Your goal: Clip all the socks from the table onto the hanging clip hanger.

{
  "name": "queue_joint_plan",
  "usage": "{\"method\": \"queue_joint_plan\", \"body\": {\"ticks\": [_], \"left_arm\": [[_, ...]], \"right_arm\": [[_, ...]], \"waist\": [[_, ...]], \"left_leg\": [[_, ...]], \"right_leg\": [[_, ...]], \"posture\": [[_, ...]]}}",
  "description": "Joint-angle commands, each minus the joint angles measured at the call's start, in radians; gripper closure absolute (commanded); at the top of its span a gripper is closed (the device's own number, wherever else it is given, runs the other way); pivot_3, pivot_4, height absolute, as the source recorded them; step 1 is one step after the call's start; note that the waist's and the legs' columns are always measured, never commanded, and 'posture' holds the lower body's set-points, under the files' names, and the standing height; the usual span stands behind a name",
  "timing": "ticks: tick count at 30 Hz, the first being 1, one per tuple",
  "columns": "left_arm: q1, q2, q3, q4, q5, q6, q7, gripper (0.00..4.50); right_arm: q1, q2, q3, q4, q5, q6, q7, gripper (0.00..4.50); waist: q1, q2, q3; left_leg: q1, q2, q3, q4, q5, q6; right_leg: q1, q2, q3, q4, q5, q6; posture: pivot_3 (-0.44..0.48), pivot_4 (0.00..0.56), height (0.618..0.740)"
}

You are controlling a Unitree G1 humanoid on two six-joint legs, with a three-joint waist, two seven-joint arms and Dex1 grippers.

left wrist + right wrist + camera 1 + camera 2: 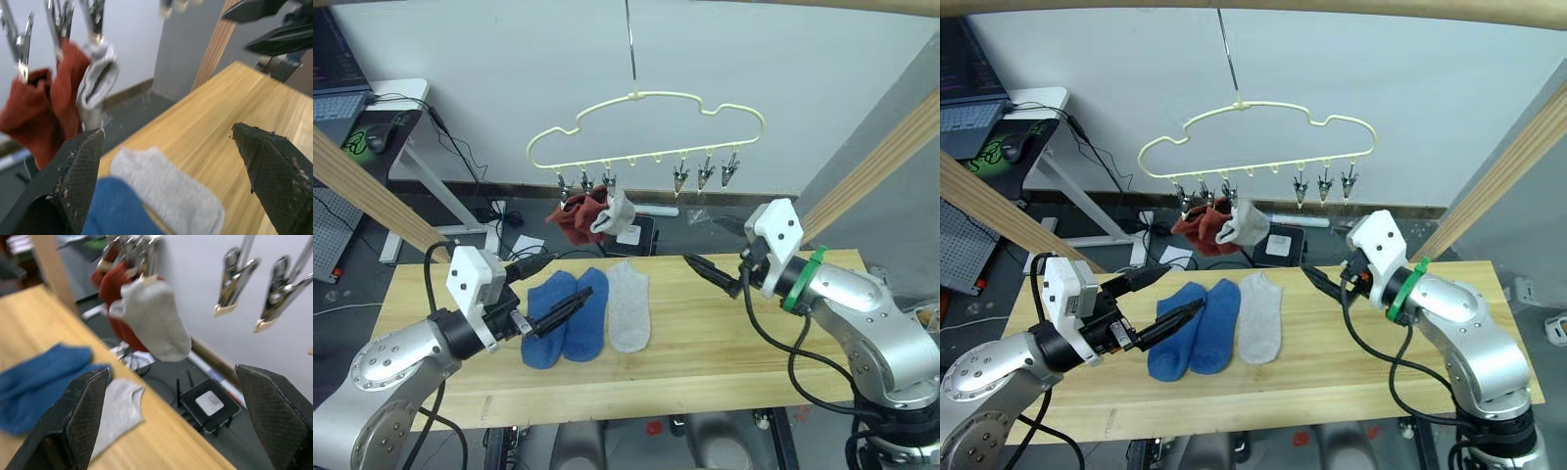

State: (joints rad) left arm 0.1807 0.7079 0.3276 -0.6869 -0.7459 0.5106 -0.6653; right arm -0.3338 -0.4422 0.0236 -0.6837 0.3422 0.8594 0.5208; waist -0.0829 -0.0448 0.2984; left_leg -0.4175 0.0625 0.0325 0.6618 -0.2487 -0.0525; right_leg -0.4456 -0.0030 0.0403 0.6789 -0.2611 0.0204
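The pale yellow clip hanger (646,125) hangs above the table's far edge. Its three left clips hold two rust red socks (574,217) and one light grey sock (612,213). Its three right clips (705,176) hang bare. On the table (724,343) lie two blue socks (570,317) side by side, with a light grey sock (629,305) to their right. My left gripper (570,278) is open well above the blue socks and holds nothing. My right gripper (702,243) is open above the table's far right part, below the bare clips.
Slanted wooden frame poles (362,191) (881,162) stand at both sides of the table. A desk with a laptop and mouse (374,137) is at the back left. Cables and a black box (641,233) lie on the floor behind the table.
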Motion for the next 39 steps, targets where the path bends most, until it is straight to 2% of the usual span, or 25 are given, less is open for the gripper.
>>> {"method": "queue_joint_plan", "body": {"ticks": [1,3,6,22,39], "left_arm": [[0.006,-0.009,-0.003,-0.046,0.011,-0.032,-0.006,0.01],[0.004,-0.007,-0.011,-0.048,0.022,-0.041,-0.01,0.01],[-0.009,-0.009,-0.022,-0.044,0.031,-0.046,-0.007,0.01],[-0.185,-0.012,-0.095,0.01,0.037,-0.016,0.0,0.01],[-0.238,-0.007,-0.12,0.043,0.047,-0.006,-0.021,0.01]], "right_arm": [[-0.017,0.046,0.025,-0.034,-0.018,0.003,-0.084,0.37],[-0.02,0.076,0.045,-0.032,-0.031,-0.002,-0.122,0.8],[-0.025,0.105,0.086,-0.03,-0.049,-0.009,-0.158,1.83],[-0.131,0.311,0.201,0.145,-0.229,-0.06,-0.388,1.83],[-0.24,0.426,0.151,0.322,-0.317,-0.153,-0.478,1.83]], "waist": [[0.001,-0.001,-0.004],[0.001,-0.001,-0.007],[0.001,-0.001,-0.012],[0.0,-0.001,-0.019],[0.0,-0.001,-0.022]], "left_leg": [[0.0,0.0,0.0,0.0,0.0,0.0],[0.0,0.0,0.0,0.0,0.0,0.0],[0.0,0.0,0.0,0.001,0.0,0.0],[0.0,0.0,0.0,0.001,0.0,0.0],[0.0,0.0,-0.001,0.002,0.0,0.001]], "right_leg": [[0.0,0.0,0.0,0.0,0.0,0.0],[0.0,0.0,0.0,0.001,0.0,0.0],[0.0,0.0,0.0,0.001,0.0,0.0],[0.0,0.001,0.0,0.002,0.001,-0.002],[0.0,0.0,0.0,0.003,0.002,-0.003]], "posture": [[-0.069,0.206,0.735],[-0.064,0.207,0.735],[-0.063,0.21,0.735],[-0.082,0.215,0.735],[-0.081,0.206,0.735]]}}
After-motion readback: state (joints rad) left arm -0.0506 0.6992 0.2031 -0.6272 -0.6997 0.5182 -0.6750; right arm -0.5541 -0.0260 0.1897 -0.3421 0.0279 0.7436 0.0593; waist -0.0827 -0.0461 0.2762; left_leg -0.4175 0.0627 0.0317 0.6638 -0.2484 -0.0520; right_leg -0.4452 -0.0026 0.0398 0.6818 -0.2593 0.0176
